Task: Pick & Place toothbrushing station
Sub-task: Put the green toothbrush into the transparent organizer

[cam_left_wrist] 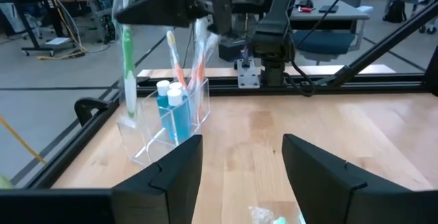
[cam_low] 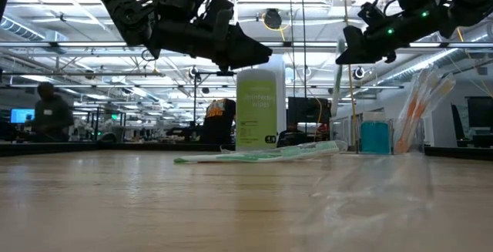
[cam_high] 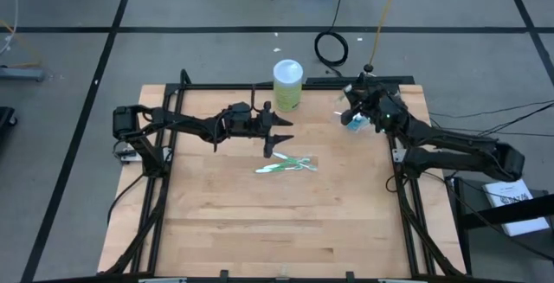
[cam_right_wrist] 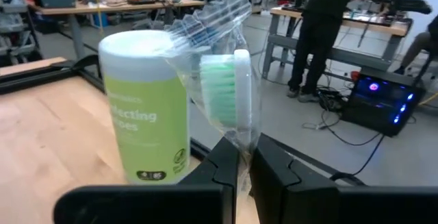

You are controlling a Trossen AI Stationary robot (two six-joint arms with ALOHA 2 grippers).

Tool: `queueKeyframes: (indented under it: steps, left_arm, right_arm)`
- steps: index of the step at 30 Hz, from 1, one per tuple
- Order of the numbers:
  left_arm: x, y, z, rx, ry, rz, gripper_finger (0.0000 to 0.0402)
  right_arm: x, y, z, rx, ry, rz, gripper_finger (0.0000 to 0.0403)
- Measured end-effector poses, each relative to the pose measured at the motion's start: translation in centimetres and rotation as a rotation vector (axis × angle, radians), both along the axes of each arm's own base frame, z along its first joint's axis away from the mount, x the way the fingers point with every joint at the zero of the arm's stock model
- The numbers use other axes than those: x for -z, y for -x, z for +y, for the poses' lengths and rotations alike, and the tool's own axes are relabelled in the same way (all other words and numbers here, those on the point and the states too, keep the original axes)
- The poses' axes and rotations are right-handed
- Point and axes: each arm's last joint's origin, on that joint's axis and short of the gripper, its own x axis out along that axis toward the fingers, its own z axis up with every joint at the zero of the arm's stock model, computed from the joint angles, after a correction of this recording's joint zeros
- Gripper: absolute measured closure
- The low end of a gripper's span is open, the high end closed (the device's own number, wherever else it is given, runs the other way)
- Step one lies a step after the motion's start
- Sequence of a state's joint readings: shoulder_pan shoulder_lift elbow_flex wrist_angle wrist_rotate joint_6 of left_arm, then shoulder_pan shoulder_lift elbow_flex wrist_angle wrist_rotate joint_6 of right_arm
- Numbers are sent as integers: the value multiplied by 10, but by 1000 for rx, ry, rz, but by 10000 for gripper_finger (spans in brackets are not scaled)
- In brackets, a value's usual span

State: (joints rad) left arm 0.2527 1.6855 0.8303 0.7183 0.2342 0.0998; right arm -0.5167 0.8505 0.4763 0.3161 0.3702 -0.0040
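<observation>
While a wrapped green-white toothbrush (cam_right_wrist: 229, 87) sits pinched between the right gripper's (cam_right_wrist: 245, 157) closed fingers, the clear holder (cam_left_wrist: 164, 122) stands at the table's far right.
Teal white-capped tubes (cam_left_wrist: 174, 111) and upright brushes fill that holder, directly beneath the right gripper. More wrapped toothbrushes (cam_high: 286, 164) lie flat mid-table. The left gripper (cam_high: 279, 132) hovers well above them, fingers half open and empty. Behind stands a lime-green cylinder (cam_high: 287, 85) on the wooden table (cam_high: 260, 222).
</observation>
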Motion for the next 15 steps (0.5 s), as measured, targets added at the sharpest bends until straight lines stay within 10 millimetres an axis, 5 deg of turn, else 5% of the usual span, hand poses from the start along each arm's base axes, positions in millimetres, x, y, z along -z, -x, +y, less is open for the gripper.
queueKeyframes:
  steps: [15]
  left_arm:
    - [2, 0, 0, 0, 3, 21, 192]
  right_arm:
    - [4, 14, 5, 23, -104, -21, 391]
